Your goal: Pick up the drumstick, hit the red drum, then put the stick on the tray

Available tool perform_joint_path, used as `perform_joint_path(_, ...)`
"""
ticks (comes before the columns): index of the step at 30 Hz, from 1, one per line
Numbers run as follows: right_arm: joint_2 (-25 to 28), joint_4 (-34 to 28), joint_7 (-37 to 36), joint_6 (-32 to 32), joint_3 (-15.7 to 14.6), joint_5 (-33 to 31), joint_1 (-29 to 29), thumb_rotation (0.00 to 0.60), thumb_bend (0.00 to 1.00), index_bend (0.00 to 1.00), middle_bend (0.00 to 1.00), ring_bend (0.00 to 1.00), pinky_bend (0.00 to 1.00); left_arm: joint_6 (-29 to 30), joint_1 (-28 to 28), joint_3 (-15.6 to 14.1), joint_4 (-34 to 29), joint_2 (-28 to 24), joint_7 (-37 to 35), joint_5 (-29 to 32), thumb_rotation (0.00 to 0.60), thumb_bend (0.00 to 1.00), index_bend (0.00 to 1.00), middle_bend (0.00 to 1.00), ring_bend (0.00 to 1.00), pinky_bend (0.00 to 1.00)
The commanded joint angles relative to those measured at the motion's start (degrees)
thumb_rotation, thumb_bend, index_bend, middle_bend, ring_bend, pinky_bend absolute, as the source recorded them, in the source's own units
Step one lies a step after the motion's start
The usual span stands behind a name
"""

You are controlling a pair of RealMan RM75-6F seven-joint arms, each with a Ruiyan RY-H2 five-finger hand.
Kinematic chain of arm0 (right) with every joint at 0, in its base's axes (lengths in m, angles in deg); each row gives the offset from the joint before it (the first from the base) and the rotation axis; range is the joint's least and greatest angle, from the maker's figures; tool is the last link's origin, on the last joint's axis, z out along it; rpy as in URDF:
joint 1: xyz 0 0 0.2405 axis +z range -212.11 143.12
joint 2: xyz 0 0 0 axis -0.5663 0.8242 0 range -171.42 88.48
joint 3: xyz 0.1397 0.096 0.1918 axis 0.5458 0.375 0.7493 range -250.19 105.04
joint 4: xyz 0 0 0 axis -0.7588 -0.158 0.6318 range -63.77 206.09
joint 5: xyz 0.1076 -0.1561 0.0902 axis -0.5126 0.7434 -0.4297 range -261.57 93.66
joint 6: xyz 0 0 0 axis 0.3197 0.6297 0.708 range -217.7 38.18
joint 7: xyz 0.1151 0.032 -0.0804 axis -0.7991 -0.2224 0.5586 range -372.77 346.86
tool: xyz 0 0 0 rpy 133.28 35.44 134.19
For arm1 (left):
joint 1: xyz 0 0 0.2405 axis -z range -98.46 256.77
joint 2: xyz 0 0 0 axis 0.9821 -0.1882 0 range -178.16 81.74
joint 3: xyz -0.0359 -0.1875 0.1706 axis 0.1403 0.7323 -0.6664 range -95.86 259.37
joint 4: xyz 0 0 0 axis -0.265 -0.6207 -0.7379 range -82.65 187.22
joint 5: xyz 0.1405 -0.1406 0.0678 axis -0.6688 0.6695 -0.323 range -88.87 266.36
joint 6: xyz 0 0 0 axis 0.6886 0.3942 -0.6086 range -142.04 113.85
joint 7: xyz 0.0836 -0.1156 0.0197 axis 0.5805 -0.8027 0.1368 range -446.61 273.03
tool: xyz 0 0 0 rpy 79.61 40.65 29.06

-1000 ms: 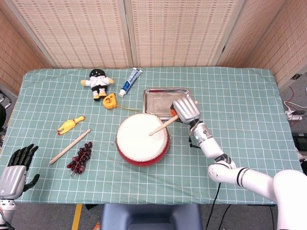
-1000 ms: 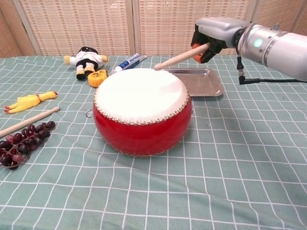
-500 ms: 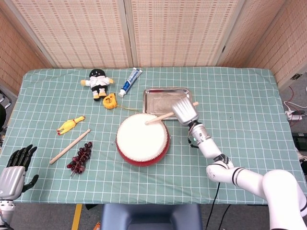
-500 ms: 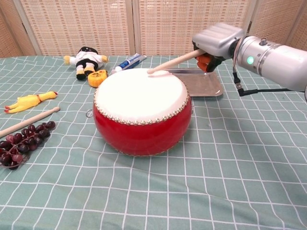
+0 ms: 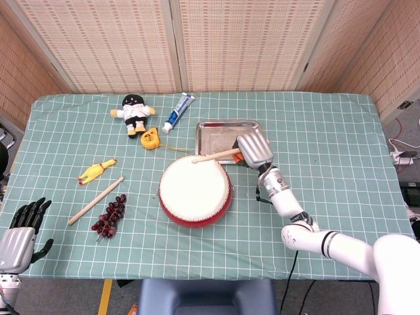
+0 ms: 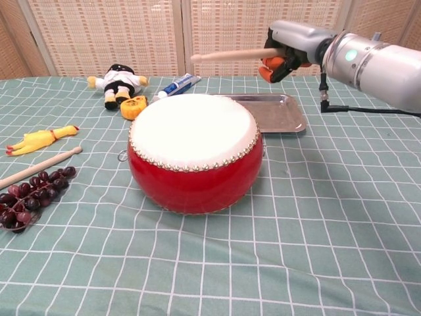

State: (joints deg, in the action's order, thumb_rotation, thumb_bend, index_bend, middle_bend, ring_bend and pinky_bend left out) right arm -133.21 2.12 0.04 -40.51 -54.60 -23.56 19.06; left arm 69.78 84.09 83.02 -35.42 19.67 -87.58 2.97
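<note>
The red drum [image 5: 194, 190] [image 6: 195, 151] with a white skin stands mid-table. My right hand [image 5: 252, 152] [image 6: 289, 47] grips a wooden drumstick [image 5: 215, 155] [image 6: 233, 54] by its handle end, holding it nearly level in the air above the drum's far edge, tip pointing left. Just behind the drum lies the silver tray [image 5: 216, 134] [image 6: 289, 112]. Open and holding nothing, my left hand [image 5: 23, 231] hangs past the table's near left corner, in the head view only.
A second wooden stick [image 5: 96, 200] [image 6: 38, 167] and dark grapes [image 5: 109, 216] [image 6: 29, 195] lie left of the drum. Behind them is a yellow rubber chicken [image 5: 96, 170]. A doll [image 5: 134, 111], an orange tape measure [image 5: 150, 139] and a toothpaste tube [image 5: 178, 111] sit behind.
The drumstick's tip has swung from over the middle of the drum skin back toward the drum's far edge and risen to nearly level. The left hand stayed still.
</note>
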Motion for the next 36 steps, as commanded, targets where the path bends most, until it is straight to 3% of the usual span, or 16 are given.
perform_joint_path(1, 1.1, 1.7, 5.2, -3.6, -4.0, 1.6, 1.0, 0.600, 0.56, 1.00, 0.92, 1.00, 0.96, -0.1, 0.0, 0.0, 0.0, 0.0, 0.1, 0.0, 0.600, 0.28, 0.00, 0.00, 0.03, 0.02)
perform_joint_path(4, 2.1, 1.6, 8.2, -6.1, -5.5, 1.0, 1.8, 0.600, 0.56, 1.00, 0.92, 1.00, 0.95, -0.2, 0.0, -0.1, 0.0, 0.0, 0.1, 0.1, 0.600, 0.28, 0.00, 0.00, 0.03, 0.02)
perform_joint_path(8, 2.7, 0.3, 9.2, -5.0, -5.0, 0.4, 2.0, 0.600, 0.56, 1.00, 0.92, 1.00, 0.95, -0.1, 0.0, -0.1, -0.1, 0.0, 0.2, 0.1, 0.600, 0.28, 0.00, 0.00, 0.03, 0.02)
perform_joint_path(13, 3.9, -4.0, -3.1, -0.7, -1.6, 5.1, 0.2, 0.600, 0.56, 1.00, 0.92, 1.00, 0.95, 0.1, 0.0, 0.1, -0.1, -0.1, 0.2, 0.1, 0.600, 0.27, 0.00, 0.00, 0.03, 0.02)
perform_joint_path(18, 4.8, -4.4, -8.6, -0.5, -1.7, 7.9, -0.4, 0.600, 0.56, 1.00, 0.92, 1.00, 0.95, -0.1, 0.1, 0.0, -0.1, 0.1, 0.1, -0.1, 0.600, 0.28, 0.00, 0.00, 0.03, 0.02)
perform_joint_path(21, 4.6, -3.1, -6.1, -2.7, -3.6, 8.0, 0.2, 0.600, 0.56, 1.00, 0.92, 1.00, 0.95, -0.2, 0.1, 0.0, 0.0, 0.2, 0.0, -0.1, 0.600, 0.28, 0.00, 0.00, 0.03, 0.02)
perform_joint_path(27, 3.3, 0.7, 7.2, -5.8, -8.0, 6.6, 2.0, 0.600, 0.56, 1.00, 0.92, 1.00, 0.95, -0.3, 0.1, -0.1, 0.3, 0.2, -0.1, 0.1, 0.600, 0.28, 0.00, 0.00, 0.03, 0.02)
perform_joint_path(30, 2.5, -0.1, 8.5, -3.6, -6.7, 4.9, 1.7, 0.600, 0.56, 1.00, 0.92, 1.00, 0.95, -0.4, 0.1, -0.1, 0.4, 0.3, -0.1, 0.2, 0.600, 0.28, 0.00, 0.00, 0.03, 0.02)
perform_joint_path(36, 2.8, -3.9, -8.1, 3.5, -1.0, 8.2, -1.0, 0.600, 0.56, 1.00, 0.92, 1.00, 0.95, -0.1, 0.0, 0.1, 0.6, 0.3, -0.4, 0.3, 0.600, 0.28, 0.00, 0.00, 0.03, 0.02)
